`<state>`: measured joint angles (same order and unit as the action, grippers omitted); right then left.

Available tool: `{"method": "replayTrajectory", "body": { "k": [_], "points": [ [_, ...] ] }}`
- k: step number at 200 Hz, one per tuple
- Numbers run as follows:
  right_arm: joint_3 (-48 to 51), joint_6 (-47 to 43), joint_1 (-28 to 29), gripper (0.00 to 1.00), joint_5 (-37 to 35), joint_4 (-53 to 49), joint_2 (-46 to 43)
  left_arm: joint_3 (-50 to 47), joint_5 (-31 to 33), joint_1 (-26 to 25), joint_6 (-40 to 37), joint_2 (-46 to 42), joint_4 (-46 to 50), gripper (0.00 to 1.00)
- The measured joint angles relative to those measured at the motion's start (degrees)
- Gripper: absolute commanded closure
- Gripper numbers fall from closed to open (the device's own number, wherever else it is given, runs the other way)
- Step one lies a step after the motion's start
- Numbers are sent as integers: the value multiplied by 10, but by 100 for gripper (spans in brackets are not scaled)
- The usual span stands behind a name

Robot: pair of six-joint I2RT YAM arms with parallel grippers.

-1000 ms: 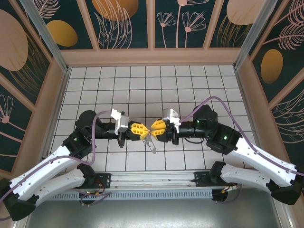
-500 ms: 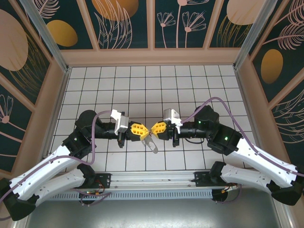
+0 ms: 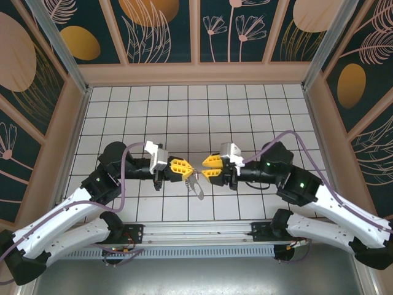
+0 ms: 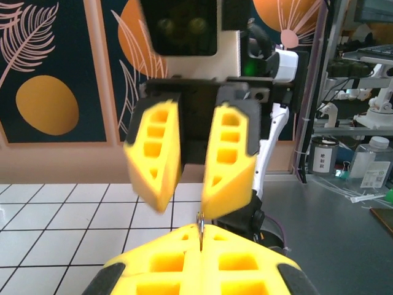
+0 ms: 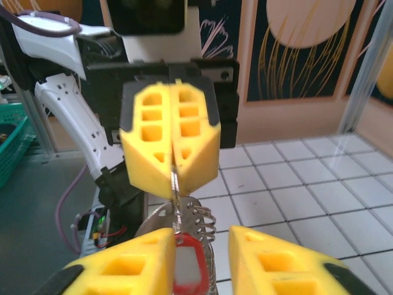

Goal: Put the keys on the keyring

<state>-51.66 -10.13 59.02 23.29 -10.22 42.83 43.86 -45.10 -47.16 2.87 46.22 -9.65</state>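
Note:
My left gripper [image 3: 186, 168] [image 4: 200, 231] is shut on the keyring [image 5: 175, 177], whose thin wire edge stands up between its yellow pads. Below that grip hangs a small bunch [image 3: 196, 185]: silvery keys [image 5: 161, 216], a wire coil [image 5: 207, 220] and the red tag [image 5: 187, 270]. My right gripper [image 3: 207, 167] [image 5: 201, 241] faces the left one and is open. In the right wrist view the red tag dangles in the gap between its fingers, close to the left finger [image 5: 135, 264], with nothing clamped. In the left wrist view the right gripper's two fingers [image 4: 228, 160] stand apart just beyond the ring.
The white tiled floor [image 3: 184, 110] stretches behind both grippers to the tan walls [image 3: 196, 74]. Both arms meet over the middle of the tiles, well back from the metal rail [image 3: 196, 230].
My right gripper has opened and drawn back to the right, leaving a gap to the left gripper. The left gripper stays shut with the bunch still hanging from it.

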Motion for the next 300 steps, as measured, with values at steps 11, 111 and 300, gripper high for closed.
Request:
{"method": "replayTrajectory", "body": {
  "k": [11, 111, 300],
  "points": [
    [5, 0, 7, 66, -14, 12, -11, 0, 6, 0, 0, -2, 0, 100],
    [33, 0, 26, 70, -18, 97, 42, -14, 17, 0, 5, -9, -8, 100],
    [-107, -70, 33, 100, -117, -124, 140, 57, 107, 6, -107, 27, 191, 82]
  ]
}}
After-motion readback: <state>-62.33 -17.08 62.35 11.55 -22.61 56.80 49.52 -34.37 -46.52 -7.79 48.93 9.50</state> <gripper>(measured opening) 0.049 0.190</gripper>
